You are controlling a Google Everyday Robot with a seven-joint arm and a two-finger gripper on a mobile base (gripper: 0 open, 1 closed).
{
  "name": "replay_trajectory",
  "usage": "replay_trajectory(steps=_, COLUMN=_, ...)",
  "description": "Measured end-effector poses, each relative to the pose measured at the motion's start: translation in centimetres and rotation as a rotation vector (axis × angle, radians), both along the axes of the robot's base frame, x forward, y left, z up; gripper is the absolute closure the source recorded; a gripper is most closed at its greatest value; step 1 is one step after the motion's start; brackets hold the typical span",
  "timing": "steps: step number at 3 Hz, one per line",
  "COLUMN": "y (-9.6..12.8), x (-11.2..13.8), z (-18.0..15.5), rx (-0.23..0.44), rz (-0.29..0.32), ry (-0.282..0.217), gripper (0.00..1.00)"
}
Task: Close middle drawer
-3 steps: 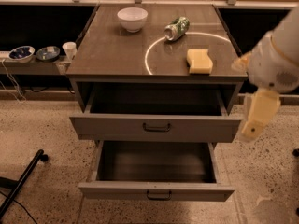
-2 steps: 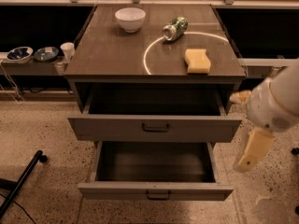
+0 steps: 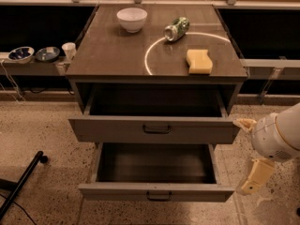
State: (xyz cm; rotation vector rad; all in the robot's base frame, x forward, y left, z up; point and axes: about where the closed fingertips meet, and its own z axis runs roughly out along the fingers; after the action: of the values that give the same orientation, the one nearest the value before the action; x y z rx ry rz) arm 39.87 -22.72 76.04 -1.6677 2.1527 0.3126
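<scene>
The gripper (image 3: 255,176) has sunk lower, now just right of the middle drawer (image 3: 157,192); it is released; the drawer stands pulled well out; I would come round before its front, then push squarely at mid-width to avoid skewing.
</scene>
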Motion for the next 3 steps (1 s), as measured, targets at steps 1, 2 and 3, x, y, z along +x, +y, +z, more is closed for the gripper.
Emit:
replay_trajectory(steps=1, y=0.0, x=-1.6, z=-8.0, rx=0.091, rz=0.038, ry=0.075, gripper=0.0)
replay_trajectory(steps=2, y=1.3, x=-4.3, z=-13.6, rx=0.2, rz=0.139, ry=0.096, gripper=0.0)
replay_trajectory(steps=3, y=1.4, x=-4.4, z=-14.1, rx=0.206, rz=0.17, ry=0.088, gripper=0.0)
